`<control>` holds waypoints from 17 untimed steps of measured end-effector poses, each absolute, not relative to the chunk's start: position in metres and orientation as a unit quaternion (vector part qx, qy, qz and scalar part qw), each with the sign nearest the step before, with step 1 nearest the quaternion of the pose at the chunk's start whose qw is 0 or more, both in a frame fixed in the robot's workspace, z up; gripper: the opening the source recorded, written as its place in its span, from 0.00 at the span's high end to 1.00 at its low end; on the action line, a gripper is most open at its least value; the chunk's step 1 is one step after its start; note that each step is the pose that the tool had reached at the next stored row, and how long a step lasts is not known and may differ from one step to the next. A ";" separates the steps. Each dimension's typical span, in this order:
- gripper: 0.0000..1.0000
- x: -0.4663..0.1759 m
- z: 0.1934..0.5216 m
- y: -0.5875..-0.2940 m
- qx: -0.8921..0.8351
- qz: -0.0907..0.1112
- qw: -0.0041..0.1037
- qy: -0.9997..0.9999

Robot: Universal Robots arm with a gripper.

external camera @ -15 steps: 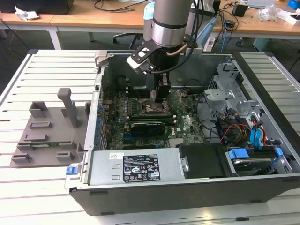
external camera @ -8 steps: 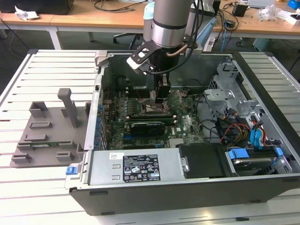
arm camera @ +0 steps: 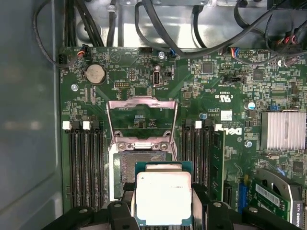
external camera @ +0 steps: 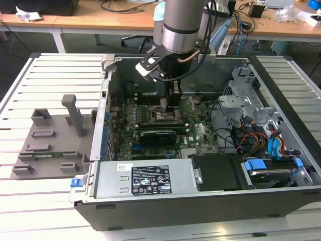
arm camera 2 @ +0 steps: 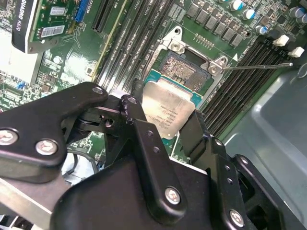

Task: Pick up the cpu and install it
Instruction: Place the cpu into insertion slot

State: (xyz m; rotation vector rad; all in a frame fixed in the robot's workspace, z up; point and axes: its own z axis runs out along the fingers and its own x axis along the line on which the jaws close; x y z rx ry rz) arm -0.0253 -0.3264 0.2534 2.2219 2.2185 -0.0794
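Exterior view: a silver-grey robot arm [external camera: 183,20] is seen reaching down into an open dark computer case [external camera: 175,211] laid flat on a white slatted table [external camera: 50,70]. Its black gripper [external camera: 171,100] is held low over the green motherboard [external camera: 200,133], well apart from the grey plastic tray with upright posts [external camera: 55,140] at the exterior view's left.

Second wrist view: the cpu [arm camera 2: 168,112], a small flat square chip with a silvery-grey metal top, is clamped by two opposite edges between the black fingers [arm camera 2: 139,124], so the gripper is closed on it. The chip overlaps the near edge of the open square socket [arm camera 2: 184,72], whose bare contact field is exposed just beyond it. A thin metal retention lever [arm camera 2: 259,66] is swung out to the side.

First wrist view: the cpu [arm camera: 164,199] is held with its edges parallel to those of the socket [arm camera: 125,170]. A silver hinged load plate [arm camera: 141,120] stands raised past the socket. The uncovered contact field lies from the chip toward that plate, so the chip is judged not yet seated; part of this offset may be owed to the camera's angle.
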 end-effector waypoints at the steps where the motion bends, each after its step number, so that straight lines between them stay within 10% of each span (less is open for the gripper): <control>1: 0.45 -0.026 0.252 -0.325 0.707 -0.025 0.000 0.707; 17: 0.45 -0.031 0.240 -0.317 0.706 -0.025 0.000 0.708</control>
